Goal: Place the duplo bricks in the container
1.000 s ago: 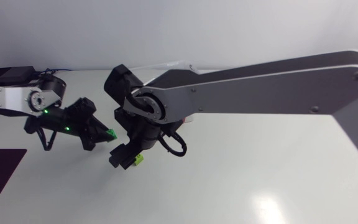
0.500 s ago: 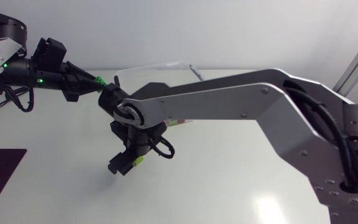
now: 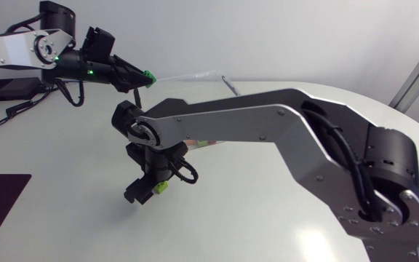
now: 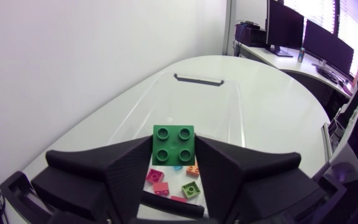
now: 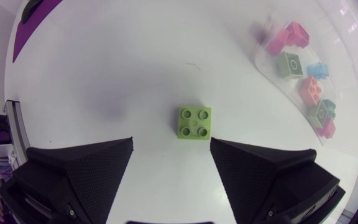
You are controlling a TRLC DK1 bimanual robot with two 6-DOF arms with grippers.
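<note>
Left gripper [image 4: 174, 152]: fingers clamped on the dark green brick [image 4: 173, 142] from two sides, grip right at the fingertips. It hangs high over the clear container [image 4: 229, 99], which sits near the far edge of the table [image 3: 268, 218], above the end where the loose bricks [image 4: 191, 188] lie. Risk 1: a release from this height may bounce the brick off those already inside and over the low wall. Its line over the rim looks marginal, so it should be lowered first. Right gripper [image 5: 171, 142]: jaws spread wide, empty, poised over the lime brick [image 5: 195, 122], which lies flat on the table well in from every edge. Risk 2: the brick lies off-centre in the gap, nearer one finger. Closing as-is would likely shove or twist it, giving a corner pinch or a miss. Risk 3: in the head view the right arm [image 3: 268, 124] crosses close below the left gripper. A descent of the left or a lift of the right could cause contact.
</note>
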